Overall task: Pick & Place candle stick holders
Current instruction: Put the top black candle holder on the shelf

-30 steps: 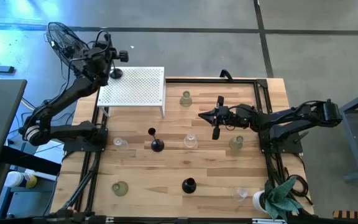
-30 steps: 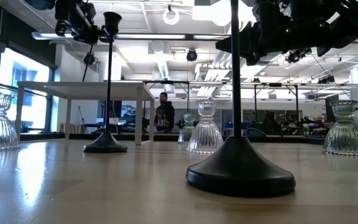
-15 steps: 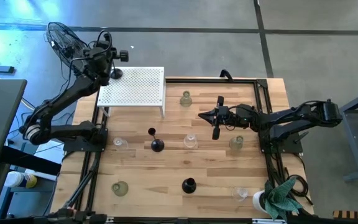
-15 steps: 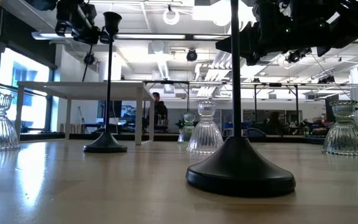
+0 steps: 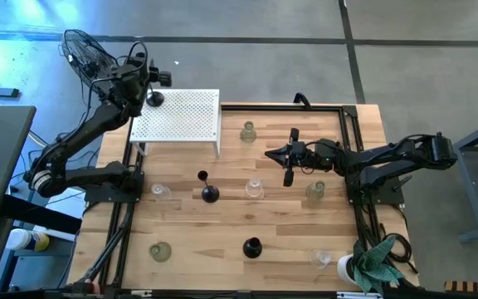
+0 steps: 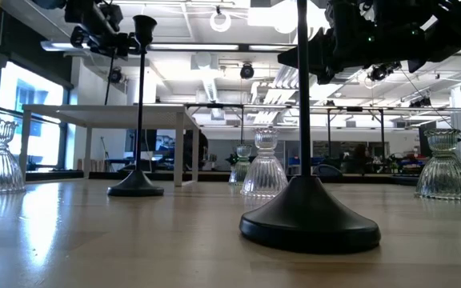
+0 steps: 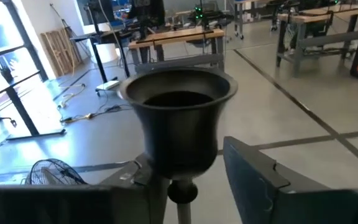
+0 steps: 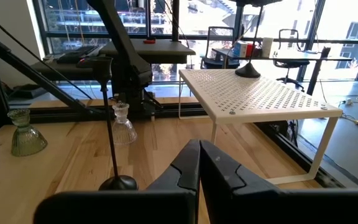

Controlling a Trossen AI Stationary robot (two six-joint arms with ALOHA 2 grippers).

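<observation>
The black candle stick holder [image 5: 153,99] stands upright on the far left corner of the white perforated shelf [image 5: 181,120], its dome base flat on the shelf top and its thin stem rising straight up to the cup. In the left wrist view that cup [image 7: 178,118] fills the middle of the picture, with the stem dropping between the left gripper's [image 5: 145,80] two dark fingers [image 7: 253,174]. The long axis is therefore vertical and runs through the gap between the jaws, so the holder lies dead centre of the pincer, neither ahead of it nor to one side. The jaws are spread a little off the stem and no longer pinch it; the holder carries its own weight on the shelf.

The left arm is by far the nearer one. The right gripper [image 5: 289,156] hangs over the middle of the table [image 5: 222,232], well apart from the shelf, with its fingers pressed together on nothing.

Against the picture from a second ago, the holder has kept its place on the shelf corner, while the left gripper, then clamped on the stem, has loosened. In the low view it has hardly shifted. The right arm has not moved.

The coming move is judged to be a straight retreat of the left gripper that does not brush the stem.
</observation>
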